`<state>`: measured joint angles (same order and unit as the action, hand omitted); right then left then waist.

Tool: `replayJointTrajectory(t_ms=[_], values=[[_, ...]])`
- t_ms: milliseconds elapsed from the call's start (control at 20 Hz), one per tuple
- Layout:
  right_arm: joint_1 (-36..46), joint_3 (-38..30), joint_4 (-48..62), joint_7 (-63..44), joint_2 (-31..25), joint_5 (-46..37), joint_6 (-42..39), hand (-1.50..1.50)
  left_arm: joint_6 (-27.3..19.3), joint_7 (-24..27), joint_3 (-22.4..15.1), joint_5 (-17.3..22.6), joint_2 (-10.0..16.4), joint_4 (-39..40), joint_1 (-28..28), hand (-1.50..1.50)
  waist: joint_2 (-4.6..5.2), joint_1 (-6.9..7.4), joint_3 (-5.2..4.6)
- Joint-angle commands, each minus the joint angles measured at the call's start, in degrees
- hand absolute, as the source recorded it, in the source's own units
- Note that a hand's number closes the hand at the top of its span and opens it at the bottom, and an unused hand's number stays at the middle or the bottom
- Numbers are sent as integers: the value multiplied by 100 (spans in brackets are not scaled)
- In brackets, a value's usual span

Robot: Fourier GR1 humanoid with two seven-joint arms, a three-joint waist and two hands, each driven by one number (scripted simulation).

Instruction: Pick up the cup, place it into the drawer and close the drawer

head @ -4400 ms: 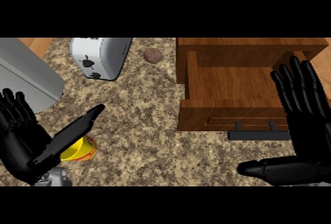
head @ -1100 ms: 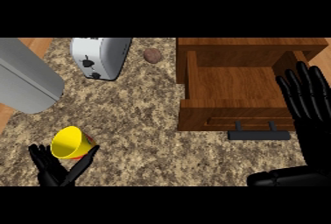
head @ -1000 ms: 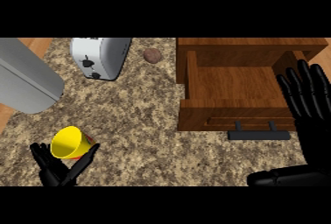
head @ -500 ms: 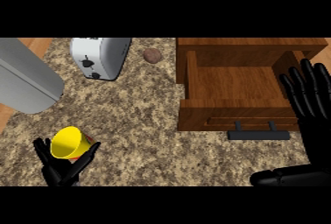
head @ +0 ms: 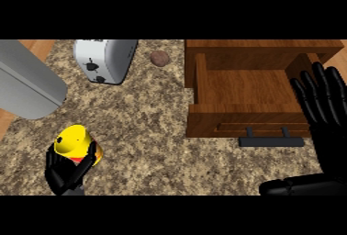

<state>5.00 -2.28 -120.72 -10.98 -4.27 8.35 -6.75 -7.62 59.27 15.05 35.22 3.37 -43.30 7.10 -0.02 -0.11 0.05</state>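
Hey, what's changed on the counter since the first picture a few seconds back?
The left hand, open and spread beside the yellow cup before, has dropped toward the view's lower edge and curled round the cup, now holding it. The right hand shifted slightly rightward, open by the drawer's right side. The open drawer and the toaster stayed put.

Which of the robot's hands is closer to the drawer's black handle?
Right. The right hand is open just right of the drawer handle; the left hand is far to its left, curled round the yellow cup.
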Motion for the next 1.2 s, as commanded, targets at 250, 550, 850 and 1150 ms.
replayJointTrajectory(t_ms=[250,550,850,1150], values=[[43,-32,257,223,-2,9,-106,-150,500,5,-648,-701,189,192,385,150,14,-30,-7],[61,-343,74,2,-171,335,-155,-150,1595,-176,-1262,-1193,587,333,645,150,6,-45,-7],[392,-376,195,-156,-212,314,-71,-150,2017,-75,-1340,-1179,573,-157,704,150,-4,21,-4],[31,-588,138,4,-319,557,-295,-150,1616,-1255,-1869,-1381,514,-1538,707,150,-20,37,4]])
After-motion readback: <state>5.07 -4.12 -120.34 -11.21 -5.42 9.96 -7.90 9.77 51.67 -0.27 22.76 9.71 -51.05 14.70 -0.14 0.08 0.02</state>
